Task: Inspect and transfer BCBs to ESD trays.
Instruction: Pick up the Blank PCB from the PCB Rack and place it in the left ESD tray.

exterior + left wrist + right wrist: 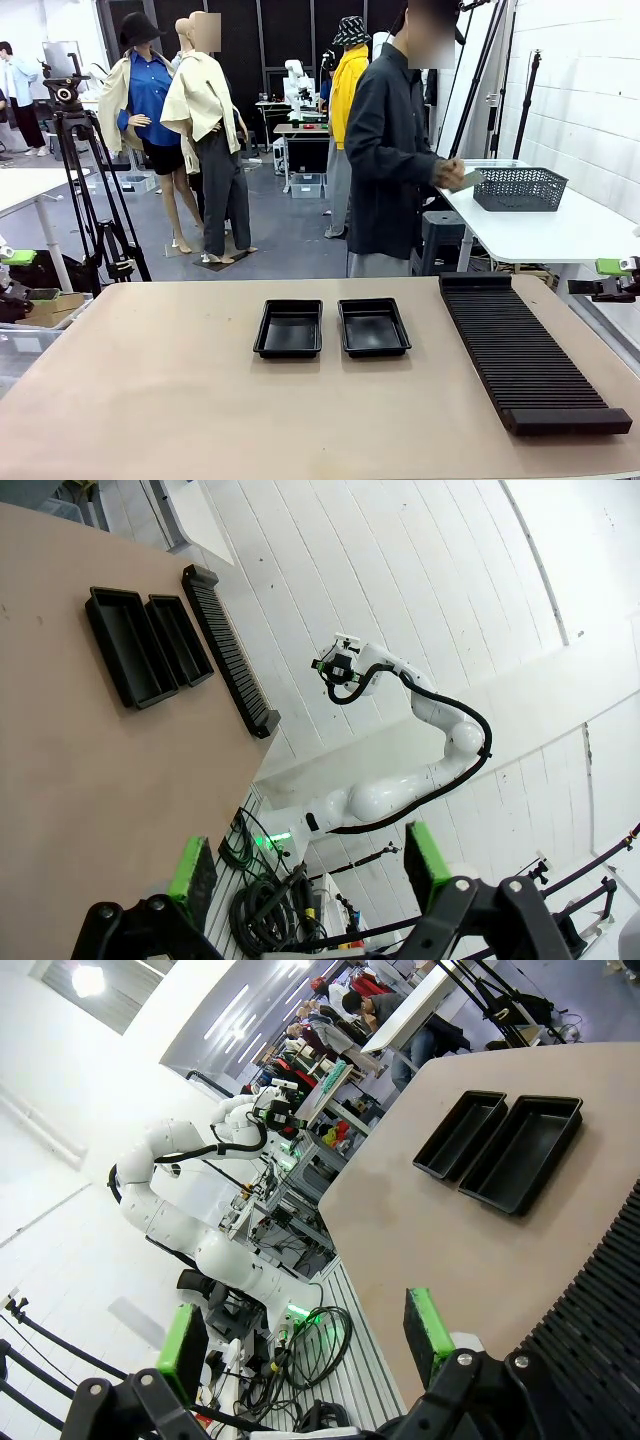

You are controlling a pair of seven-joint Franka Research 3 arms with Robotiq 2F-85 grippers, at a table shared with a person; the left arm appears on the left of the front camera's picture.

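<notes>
The left gripper (308,865) gapes, holding nothing. Midway across the table (150,400) lie two shallow, glossy black trays with sloping rims and bare floors: left tray (290,335) and right tray (373,330), side by side, just apart. A ribbed rack (525,350) lies to their right. The right gripper (303,1340) gapes too.
</notes>
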